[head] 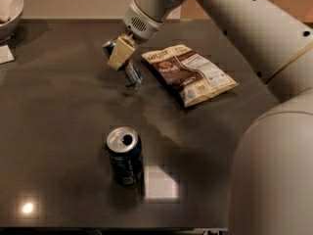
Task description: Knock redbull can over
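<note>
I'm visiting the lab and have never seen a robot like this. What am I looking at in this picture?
This is a single camera view looking down on a dark table. The big white shapes on the right belong to the robot, and its one arm reaches in from the upper right. At the arm's tip is the gripper, the robot's hand. It is at the far side of the table, against a slim redbull can that leans with its top towards the left. It grips the can. A snack bag lies flat just to the right. Nearer the camera a wider dark soda can stands upright. In the top left corner are a bowl and a white scrap of paper.
</note>
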You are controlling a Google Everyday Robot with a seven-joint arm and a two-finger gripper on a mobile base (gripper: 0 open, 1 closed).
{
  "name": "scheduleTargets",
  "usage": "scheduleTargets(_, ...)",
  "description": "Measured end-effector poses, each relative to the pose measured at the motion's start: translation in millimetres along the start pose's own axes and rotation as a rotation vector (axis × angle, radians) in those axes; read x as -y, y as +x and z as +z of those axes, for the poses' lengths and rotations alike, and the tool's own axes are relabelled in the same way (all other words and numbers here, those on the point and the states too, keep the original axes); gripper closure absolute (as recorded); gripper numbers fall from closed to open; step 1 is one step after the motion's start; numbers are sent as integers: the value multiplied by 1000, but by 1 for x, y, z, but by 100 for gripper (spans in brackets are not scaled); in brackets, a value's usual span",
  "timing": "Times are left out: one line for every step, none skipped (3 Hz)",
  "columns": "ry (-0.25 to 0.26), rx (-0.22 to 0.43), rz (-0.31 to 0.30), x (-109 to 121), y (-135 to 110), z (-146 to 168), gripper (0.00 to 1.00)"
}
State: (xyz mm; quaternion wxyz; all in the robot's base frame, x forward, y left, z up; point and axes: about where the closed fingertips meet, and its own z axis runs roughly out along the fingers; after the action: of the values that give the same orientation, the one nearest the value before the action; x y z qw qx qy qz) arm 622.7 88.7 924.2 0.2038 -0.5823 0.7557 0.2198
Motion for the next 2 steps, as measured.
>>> scheduleTargets(-28,-95,-5,-13,16,4,100)
scheduleTargets(-52,-184,-39,-22,27,11,100)
